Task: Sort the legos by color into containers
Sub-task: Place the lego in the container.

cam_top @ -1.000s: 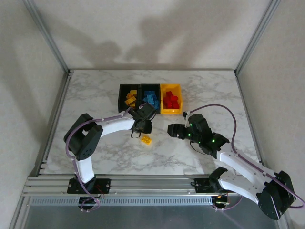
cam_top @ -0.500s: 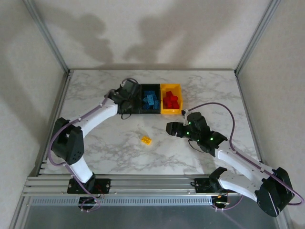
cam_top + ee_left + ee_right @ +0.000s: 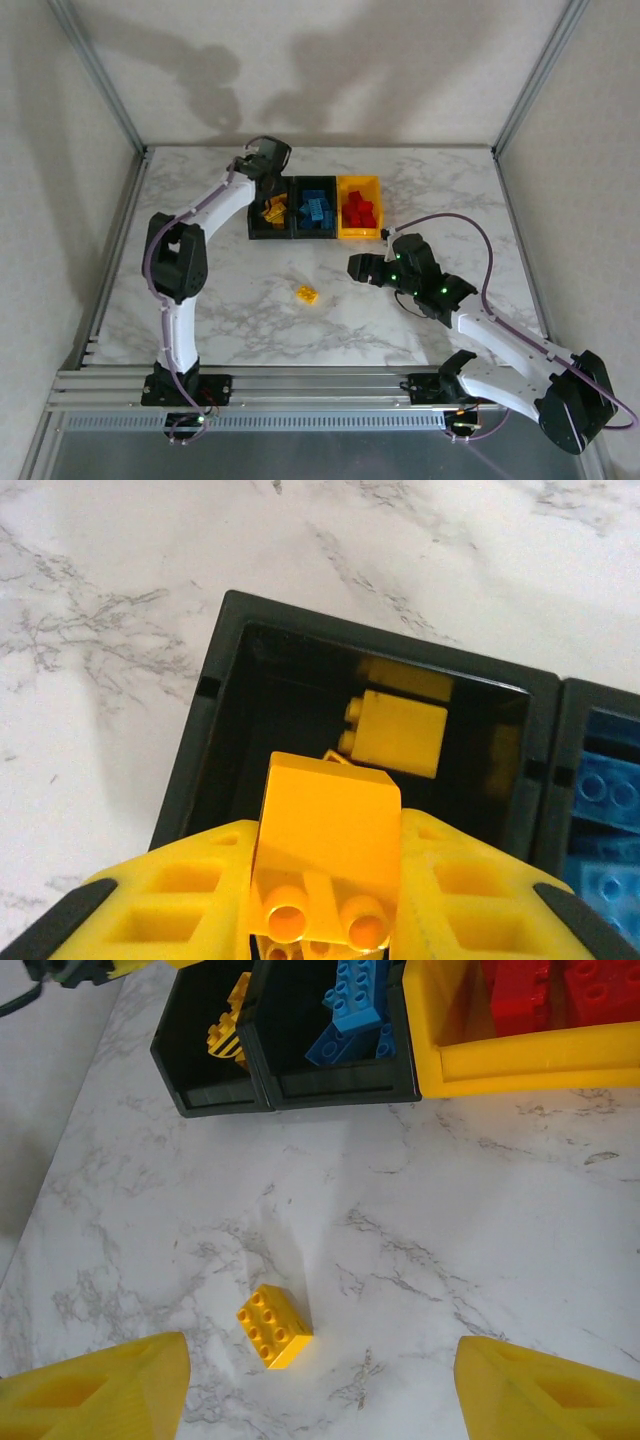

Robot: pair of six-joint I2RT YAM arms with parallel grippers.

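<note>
Having swung from mid-table, the left gripper clamps a yellow brick over the left black bin, drop-ready; right gripper's jaws apart.

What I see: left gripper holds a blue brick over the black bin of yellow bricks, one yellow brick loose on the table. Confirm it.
Wrong colour: in the left wrist view the left gripper holds a yellow brick, not blue, over the black bin of yellow bricks. A loose yellow brick does lie on the table.
</note>
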